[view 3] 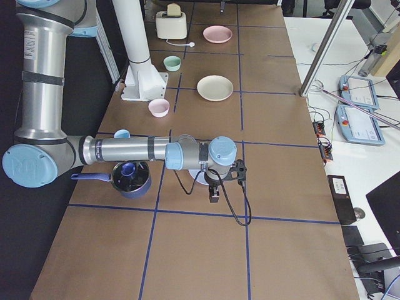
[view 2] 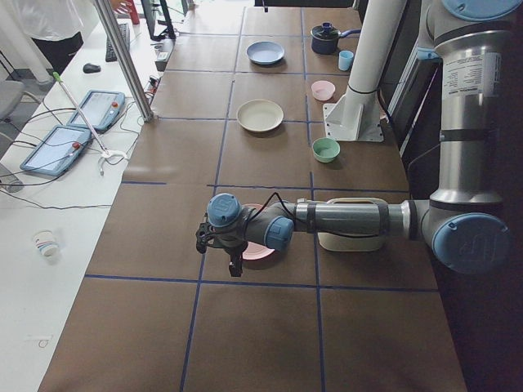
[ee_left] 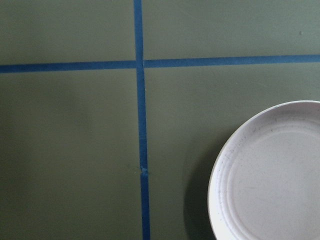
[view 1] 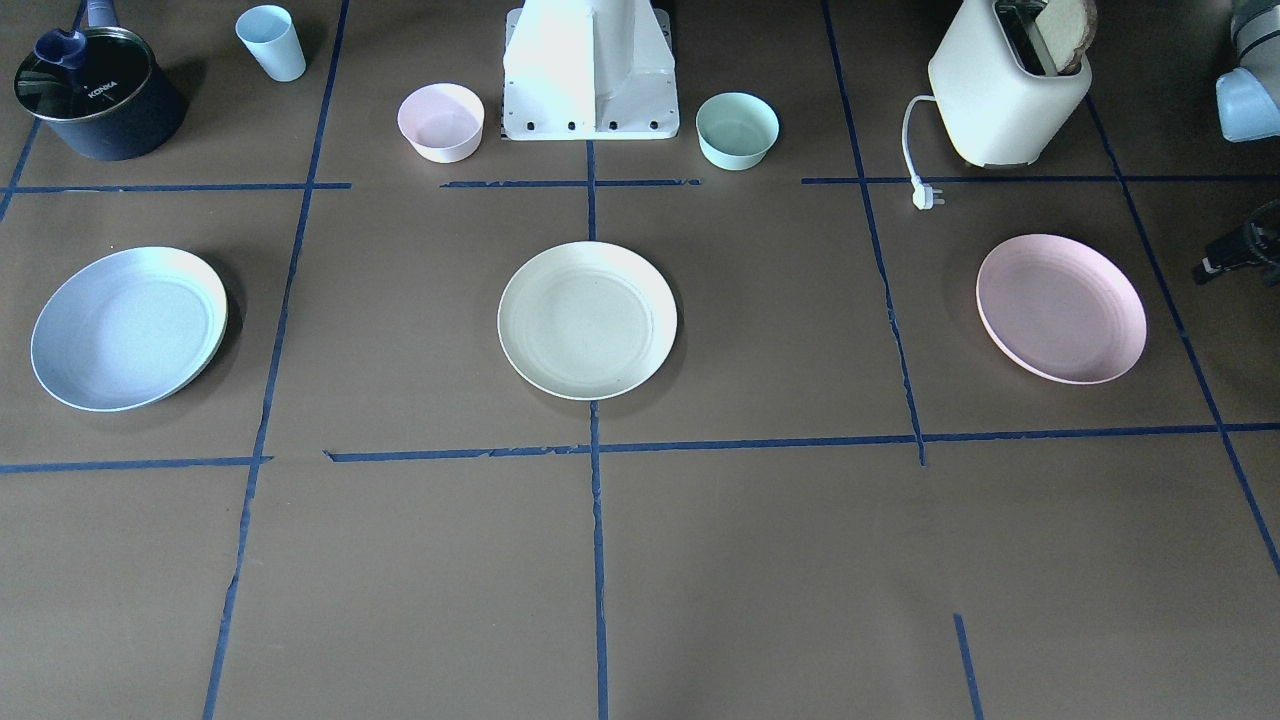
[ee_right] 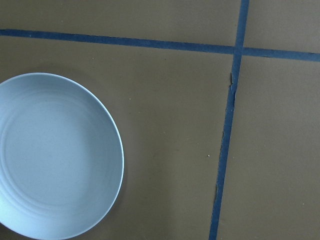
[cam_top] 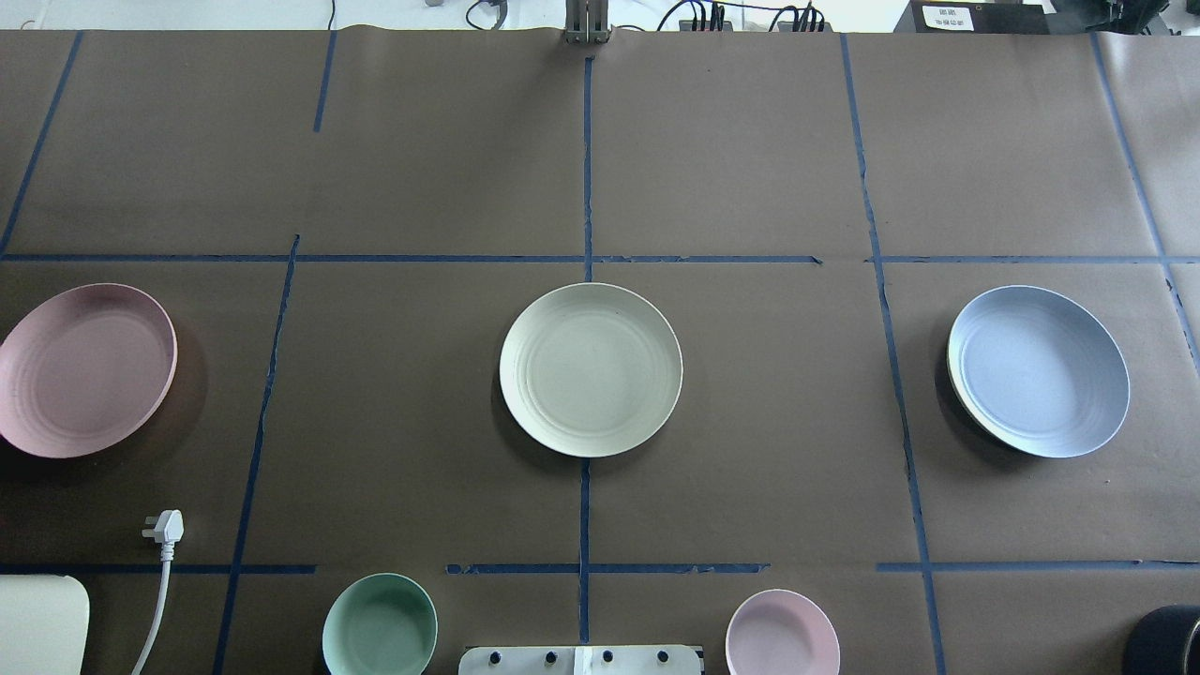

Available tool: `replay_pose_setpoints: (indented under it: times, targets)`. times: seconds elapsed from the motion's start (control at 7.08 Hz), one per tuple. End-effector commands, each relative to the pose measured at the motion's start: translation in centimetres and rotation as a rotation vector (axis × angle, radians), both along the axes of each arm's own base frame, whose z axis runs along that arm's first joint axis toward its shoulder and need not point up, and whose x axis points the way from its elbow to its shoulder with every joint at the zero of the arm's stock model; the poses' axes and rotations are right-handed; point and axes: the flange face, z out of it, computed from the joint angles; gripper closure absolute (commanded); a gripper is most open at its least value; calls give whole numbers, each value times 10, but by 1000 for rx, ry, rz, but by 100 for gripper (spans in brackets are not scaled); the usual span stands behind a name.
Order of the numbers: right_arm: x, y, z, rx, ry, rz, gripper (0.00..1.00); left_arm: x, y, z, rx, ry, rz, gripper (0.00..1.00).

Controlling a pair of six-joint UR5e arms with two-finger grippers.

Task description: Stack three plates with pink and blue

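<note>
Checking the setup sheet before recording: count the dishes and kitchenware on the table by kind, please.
Plates: 3 (cream plate, pink plate, blue plate)
Bowls: 2 (pink bowl, mint-green bowl)
Cups: 1 (pale blue cup)
Pots: 1 (dark lidded pot)
Toasters: 1 (cream toaster)
Total: 8

Pot lid (view 1: 85, 76): "KONKA", white lettering on the glass.
Box label (cam_top: 947, 16): print illegible.
</note>
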Motion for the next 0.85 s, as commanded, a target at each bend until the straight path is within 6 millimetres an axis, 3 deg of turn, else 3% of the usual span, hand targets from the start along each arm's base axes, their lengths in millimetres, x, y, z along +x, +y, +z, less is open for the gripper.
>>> replay_pose_setpoints:
  times: [0.0,0.28,0.42,0.71]
  targets:
    - [0,-2,-3,5,-4,0,0,45,11,27,-10,19,25,0]
    - [0,-2,-4,7,-2,0,0,64,16,32,-27,22,40,5]
    - [0,-2,-3,5,-2,0,0,69,16,31,-27,23,49,21]
    - [0,-2,-3,4,-4,1,0,74,15,32,-27,21,57,84]
